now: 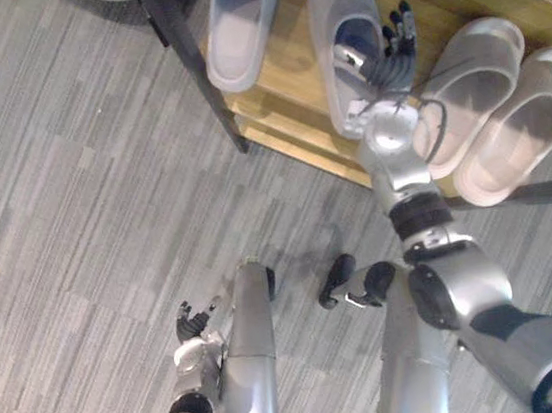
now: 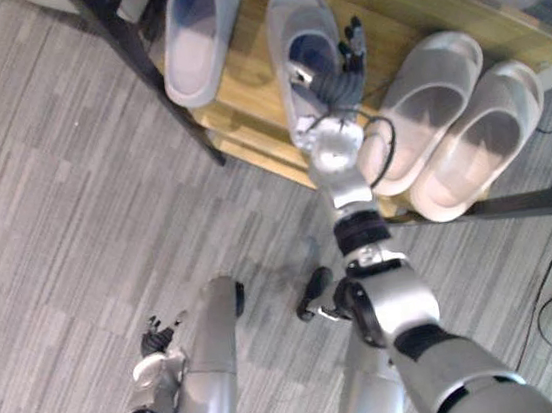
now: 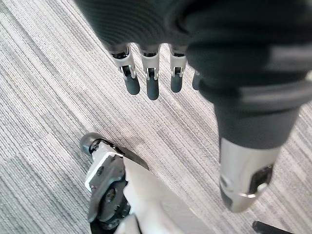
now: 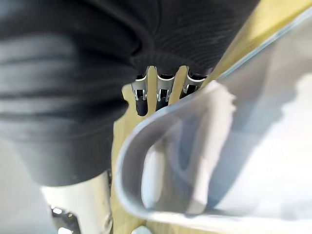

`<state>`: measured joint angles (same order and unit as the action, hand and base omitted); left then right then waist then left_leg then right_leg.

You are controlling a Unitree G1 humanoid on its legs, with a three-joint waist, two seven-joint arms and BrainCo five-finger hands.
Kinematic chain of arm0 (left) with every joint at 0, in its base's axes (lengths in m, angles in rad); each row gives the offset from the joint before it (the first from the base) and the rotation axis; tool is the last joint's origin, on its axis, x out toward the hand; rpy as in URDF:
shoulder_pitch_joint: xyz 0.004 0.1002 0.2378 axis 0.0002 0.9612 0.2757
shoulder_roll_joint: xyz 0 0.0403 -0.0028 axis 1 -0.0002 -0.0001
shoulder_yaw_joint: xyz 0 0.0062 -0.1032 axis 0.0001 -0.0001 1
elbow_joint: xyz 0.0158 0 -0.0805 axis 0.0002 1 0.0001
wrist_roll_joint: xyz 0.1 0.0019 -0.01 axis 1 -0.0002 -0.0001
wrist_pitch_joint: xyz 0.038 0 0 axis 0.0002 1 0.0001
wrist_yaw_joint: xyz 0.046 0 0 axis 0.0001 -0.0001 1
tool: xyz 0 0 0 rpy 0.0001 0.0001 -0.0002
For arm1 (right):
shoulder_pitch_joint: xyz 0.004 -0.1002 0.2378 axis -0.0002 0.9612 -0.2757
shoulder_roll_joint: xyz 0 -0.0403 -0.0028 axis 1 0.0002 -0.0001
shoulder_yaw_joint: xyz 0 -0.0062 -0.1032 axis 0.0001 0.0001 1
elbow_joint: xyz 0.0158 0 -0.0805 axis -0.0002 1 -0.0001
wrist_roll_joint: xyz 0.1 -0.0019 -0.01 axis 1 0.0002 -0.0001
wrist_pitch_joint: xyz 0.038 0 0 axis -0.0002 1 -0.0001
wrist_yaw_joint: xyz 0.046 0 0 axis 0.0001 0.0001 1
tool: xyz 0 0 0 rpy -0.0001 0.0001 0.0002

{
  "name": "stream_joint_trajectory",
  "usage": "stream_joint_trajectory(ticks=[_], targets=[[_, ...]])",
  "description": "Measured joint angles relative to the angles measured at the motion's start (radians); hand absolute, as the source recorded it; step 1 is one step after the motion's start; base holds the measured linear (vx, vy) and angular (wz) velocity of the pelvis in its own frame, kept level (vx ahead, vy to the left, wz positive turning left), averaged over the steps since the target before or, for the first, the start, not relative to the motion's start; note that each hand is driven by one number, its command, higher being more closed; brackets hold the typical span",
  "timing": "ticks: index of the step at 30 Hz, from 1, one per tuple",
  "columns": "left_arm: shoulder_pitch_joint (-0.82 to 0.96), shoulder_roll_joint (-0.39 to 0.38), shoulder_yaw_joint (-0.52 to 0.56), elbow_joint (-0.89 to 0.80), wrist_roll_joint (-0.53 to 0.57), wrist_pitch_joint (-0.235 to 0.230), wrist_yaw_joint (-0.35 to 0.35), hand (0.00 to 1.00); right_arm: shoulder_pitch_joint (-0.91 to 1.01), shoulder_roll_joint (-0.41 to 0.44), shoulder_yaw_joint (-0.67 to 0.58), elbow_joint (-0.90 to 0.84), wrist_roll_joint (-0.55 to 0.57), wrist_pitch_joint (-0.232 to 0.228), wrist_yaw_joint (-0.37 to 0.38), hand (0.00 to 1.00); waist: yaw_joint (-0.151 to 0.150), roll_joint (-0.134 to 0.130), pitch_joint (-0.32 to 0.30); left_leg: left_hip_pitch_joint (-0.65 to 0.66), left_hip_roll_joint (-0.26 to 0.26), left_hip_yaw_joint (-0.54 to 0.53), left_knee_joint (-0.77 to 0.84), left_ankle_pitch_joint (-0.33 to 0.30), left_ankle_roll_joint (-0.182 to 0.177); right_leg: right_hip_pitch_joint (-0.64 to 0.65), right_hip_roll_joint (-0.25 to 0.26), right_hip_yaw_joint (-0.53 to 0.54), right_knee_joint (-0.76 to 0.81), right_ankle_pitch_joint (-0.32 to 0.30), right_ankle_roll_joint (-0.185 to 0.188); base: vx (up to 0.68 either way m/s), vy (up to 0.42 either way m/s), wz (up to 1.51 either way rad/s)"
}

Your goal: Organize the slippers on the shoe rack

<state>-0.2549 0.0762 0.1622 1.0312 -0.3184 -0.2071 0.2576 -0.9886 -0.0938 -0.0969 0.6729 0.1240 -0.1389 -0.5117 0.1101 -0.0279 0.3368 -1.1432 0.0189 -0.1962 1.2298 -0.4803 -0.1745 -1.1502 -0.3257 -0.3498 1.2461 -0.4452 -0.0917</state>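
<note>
Right hand (image 2: 338, 78) lies straight-fingered, gripping nothing, against grey slipper (image 2: 294, 21) on shoe rack (image 2: 248, 79). Slipper probably light, foamy, bendy; best pinched at strap edge. Left hand (image 1: 192, 326) relaxed open above floor (image 1: 73, 191).

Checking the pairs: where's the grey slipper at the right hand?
The grey slipper lies on the rack in both eye views, between the other grey slipper on its left and the beige pair on its right, right hand at its side.
</note>
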Motion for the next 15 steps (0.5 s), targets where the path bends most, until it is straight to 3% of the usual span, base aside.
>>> stream_joint_trajectory(ticks=[15], targets=[[-0.002, -0.001, 0.020, 0.000, 0.000, 0.002, -0.001, 0.00, 0.116, 0.109, -0.015, -0.115, 0.111, -0.057, 0.030, 0.00, -0.002, -0.001, 0.000, 0.022, 0.019, 0.003, -0.021, 0.001, -0.001, 0.020, 0.024, -0.002, -0.031, 0.006, 0.013, 0.00, 0.008, -0.02]])
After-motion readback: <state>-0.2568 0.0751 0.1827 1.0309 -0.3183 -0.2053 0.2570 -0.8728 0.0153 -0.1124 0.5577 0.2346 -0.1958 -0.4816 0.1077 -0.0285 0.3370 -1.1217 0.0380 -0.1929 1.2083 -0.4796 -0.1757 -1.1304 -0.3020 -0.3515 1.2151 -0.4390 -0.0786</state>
